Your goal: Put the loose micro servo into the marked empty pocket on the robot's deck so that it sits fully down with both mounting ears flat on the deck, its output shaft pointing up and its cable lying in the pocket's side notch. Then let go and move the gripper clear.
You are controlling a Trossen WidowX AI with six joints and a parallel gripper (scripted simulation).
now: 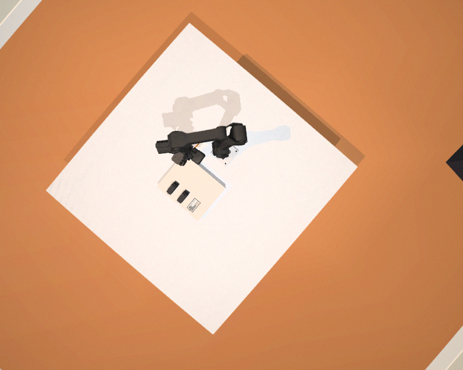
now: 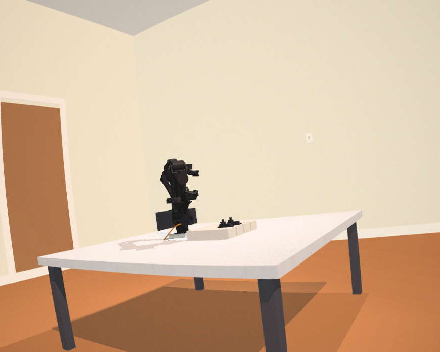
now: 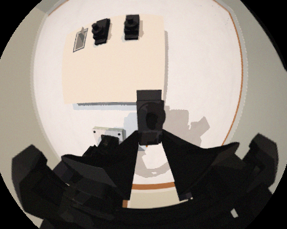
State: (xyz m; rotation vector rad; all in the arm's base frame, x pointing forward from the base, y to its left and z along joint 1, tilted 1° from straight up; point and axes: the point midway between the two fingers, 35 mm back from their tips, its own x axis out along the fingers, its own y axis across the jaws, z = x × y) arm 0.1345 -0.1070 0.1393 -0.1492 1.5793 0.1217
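Observation:
My gripper [image 3: 149, 132] [image 2: 181, 229] is shut on the loose black micro servo [image 3: 151, 114], holding it a little above the table beside the deck. The servo's round top and shaft side face the wrist camera. Its orange cable [image 2: 169, 231] hangs down towards the table in the exterior view; the wrist view hides nearly all of it. The cream deck [image 1: 191, 175] [image 3: 115, 72] [image 2: 206, 235] lies in front of the gripper. The marked empty pocket [image 1: 193, 204] [image 3: 80, 40] is a dark-outlined recess near the deck's far edge, to the upper left in the wrist view.
Two seated black servos, one next to the pocket [image 1: 183, 195] [image 3: 101, 31] and one farther along [image 1: 172, 187] [image 3: 132, 27], stand up from the deck. The arm's pale base plate [image 1: 226, 162] [image 3: 116, 131] is close to the deck's near side. All stand on the white table [image 1: 224, 258] [image 2: 156, 261].

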